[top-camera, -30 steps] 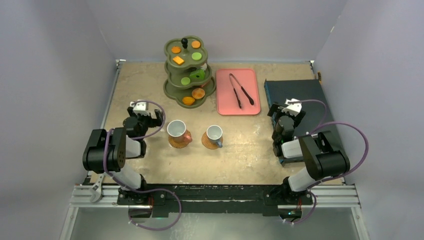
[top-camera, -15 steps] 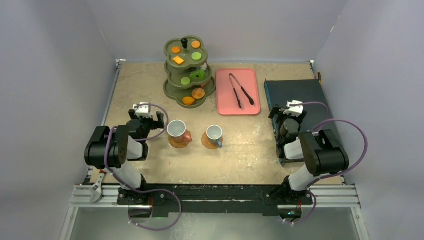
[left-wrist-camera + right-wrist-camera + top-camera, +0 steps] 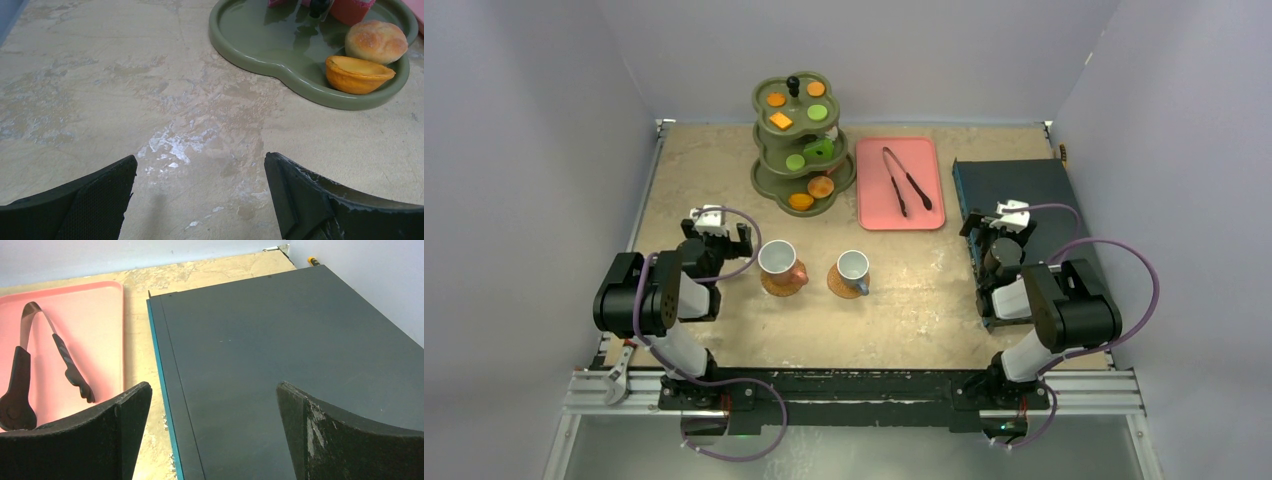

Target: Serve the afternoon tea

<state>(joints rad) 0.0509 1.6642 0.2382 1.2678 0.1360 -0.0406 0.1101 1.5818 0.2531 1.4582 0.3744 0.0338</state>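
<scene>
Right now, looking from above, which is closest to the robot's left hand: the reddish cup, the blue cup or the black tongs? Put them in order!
1. The terracotta cup, just to the right of the left gripper.
2. The grey-blue cup, further right, near the middle of the table.
3. The black tongs, farthest away, lying on the pink tray towards the back right.

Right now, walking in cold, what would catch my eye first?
The olive three-tier stand at the far edge, dotted with orange and green toy pastries, draws the eye first. Right of it lies a pink tray holding black tongs. In front of them, a terracotta cup and a grey-blue cup sit on brown coasters.
</scene>
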